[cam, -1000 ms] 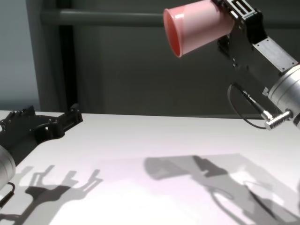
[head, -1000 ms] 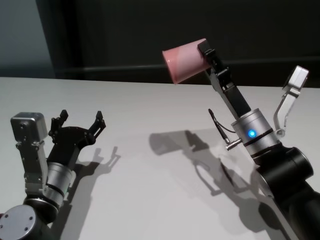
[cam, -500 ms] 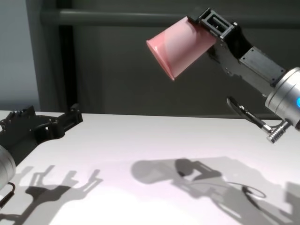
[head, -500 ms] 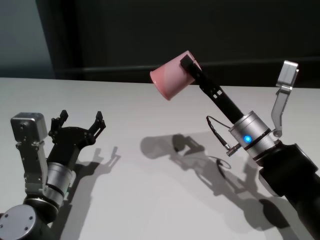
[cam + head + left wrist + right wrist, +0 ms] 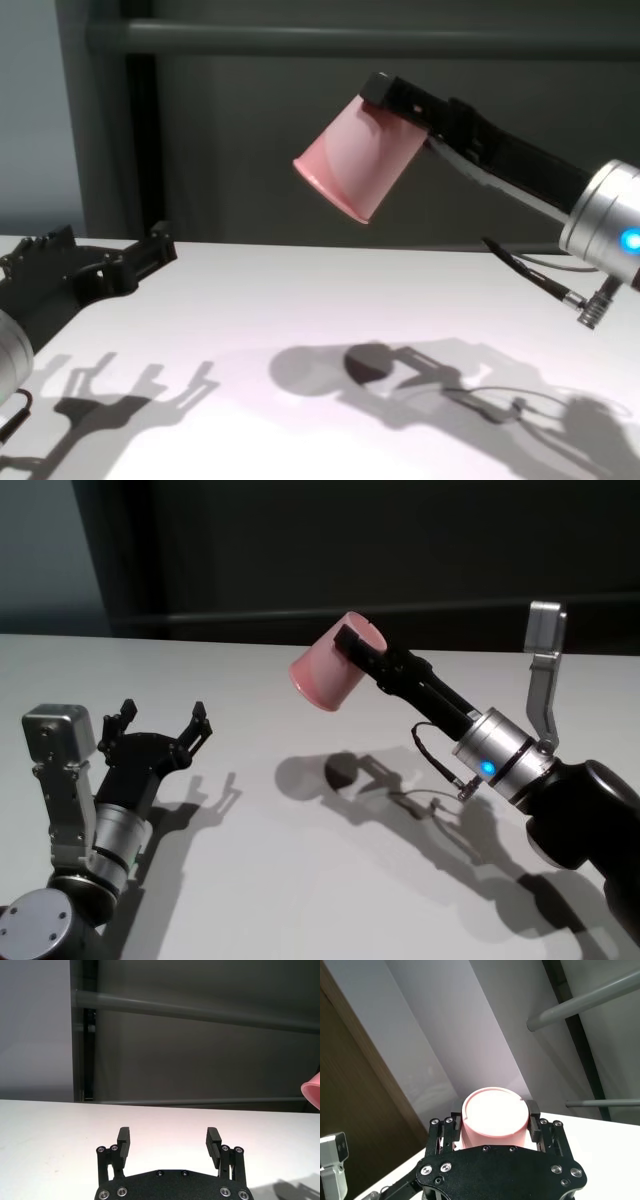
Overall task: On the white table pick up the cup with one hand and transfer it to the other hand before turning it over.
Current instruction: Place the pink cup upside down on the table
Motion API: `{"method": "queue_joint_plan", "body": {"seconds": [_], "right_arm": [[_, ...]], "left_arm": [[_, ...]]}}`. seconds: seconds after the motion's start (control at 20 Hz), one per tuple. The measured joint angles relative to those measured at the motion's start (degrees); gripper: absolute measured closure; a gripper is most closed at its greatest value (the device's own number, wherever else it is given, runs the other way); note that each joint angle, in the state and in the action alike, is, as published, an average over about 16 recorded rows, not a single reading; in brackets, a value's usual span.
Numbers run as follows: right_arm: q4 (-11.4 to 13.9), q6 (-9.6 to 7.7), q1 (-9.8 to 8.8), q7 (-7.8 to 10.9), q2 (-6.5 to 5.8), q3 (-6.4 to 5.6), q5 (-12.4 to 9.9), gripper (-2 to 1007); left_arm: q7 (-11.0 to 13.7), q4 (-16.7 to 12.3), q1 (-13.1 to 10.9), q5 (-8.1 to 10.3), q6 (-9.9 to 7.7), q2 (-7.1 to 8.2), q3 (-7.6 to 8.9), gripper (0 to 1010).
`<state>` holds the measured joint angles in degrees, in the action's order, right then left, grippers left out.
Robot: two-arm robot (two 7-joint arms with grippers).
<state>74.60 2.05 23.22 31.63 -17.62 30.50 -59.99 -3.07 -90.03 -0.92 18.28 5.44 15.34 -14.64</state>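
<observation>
The pink cup (image 5: pixel 325 678) hangs in the air above the white table (image 5: pixel 300 880), tilted with its mouth facing down and to the left. My right gripper (image 5: pixel 352 646) is shut on the cup's narrow base end. In the right wrist view the cup's flat base (image 5: pixel 495 1122) sits between the two fingers (image 5: pixel 533 1110). The chest view shows the cup (image 5: pixel 352 162) high at centre, clamped by the right gripper (image 5: pixel 385 108). My left gripper (image 5: pixel 162 720) rests low at the left, open and empty, well apart from the cup. The cup's rim (image 5: pixel 314 1092) peeks in at the edge of the left wrist view.
A dark wall with a grey horizontal rail (image 5: pixel 350 40) stands behind the table's far edge. The cup and right arm cast a shadow (image 5: pixel 340 775) on the tabletop. A thin cable (image 5: pixel 435 750) loops off the right wrist.
The right arm has swung the cup lower and to the left, tipping its mouth further downward. The left arm has stayed still.
</observation>
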Motion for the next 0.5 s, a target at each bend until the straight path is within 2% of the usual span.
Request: {"method": "queue_joint_plan", "body": {"seconds": [0.2,0.5], "right_arm": [[-0.04,-0.43,0.81,-0.92,-1.02,1.30,3.85,270],[-0.38,-2.03,2.26,-1.77,-2.29,3.16,8.83,270]], "left_arm": [[0.00,0.00,0.00,0.00,0.00,0.00,0.00,7],[0.00,0.00,0.00,0.00,0.00,0.00,0.00,7]]}}
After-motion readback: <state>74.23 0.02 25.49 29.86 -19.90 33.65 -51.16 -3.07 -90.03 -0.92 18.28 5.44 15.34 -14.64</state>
